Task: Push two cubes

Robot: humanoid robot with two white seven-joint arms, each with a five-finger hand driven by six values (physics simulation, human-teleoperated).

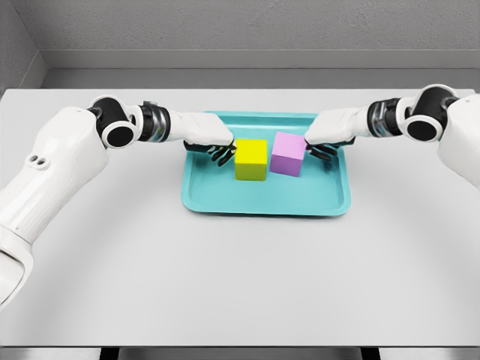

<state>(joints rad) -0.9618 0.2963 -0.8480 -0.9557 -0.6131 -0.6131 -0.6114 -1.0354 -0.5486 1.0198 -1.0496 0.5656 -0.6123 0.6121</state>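
A yellow cube (251, 160) and a purple cube (288, 154) stand side by side inside a teal tray (264, 201), nearly touching. My left hand (222, 152) reaches in from the left, its dark fingers spread against the yellow cube's left face. From the right, my right hand (320, 148) has its relaxed fingers at the purple cube's right face. Neither hand grasps anything.
The tray sits on a white table (240, 285), toward its far middle. A grey wall rises behind the table's back edge. The tray's raised rim surrounds both cubes.
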